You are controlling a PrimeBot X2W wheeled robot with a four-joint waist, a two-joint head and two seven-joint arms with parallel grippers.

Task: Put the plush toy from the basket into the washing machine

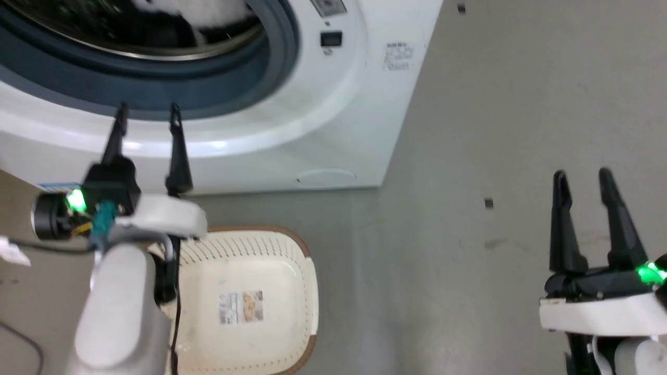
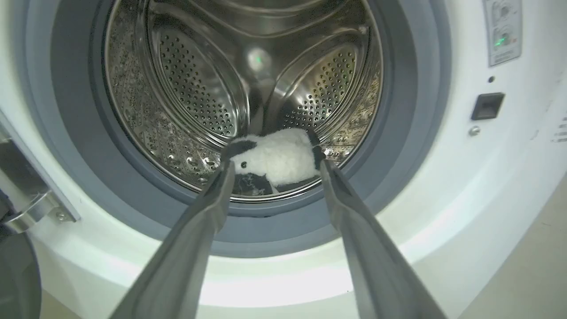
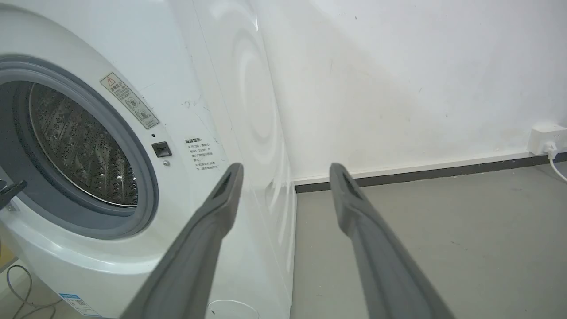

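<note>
The panda plush toy (image 2: 274, 157) lies inside the washing machine's steel drum (image 2: 199, 88), near the front lip, and it peeks in at the top of the head view as the plush toy (image 1: 203, 10). My left gripper (image 1: 148, 110) stands open just outside the washing machine (image 1: 323, 104) opening, fingers apart with nothing between them; the left gripper (image 2: 274, 166) frames the toy from a distance. The cream basket (image 1: 292, 260) sits on the floor below the washer, only a paper label on its bottom. My right gripper (image 1: 582, 177) hangs open over the floor at the right, seen also as the right gripper (image 3: 285, 170).
The black door and its hinge (image 2: 26, 212) stand at the left of the opening. A cable (image 3: 22, 297) lies on the floor by the washer's left foot. A wall socket (image 3: 547, 137) sits low on the wall at the right, with grey floor (image 1: 495, 130) beside the machine.
</note>
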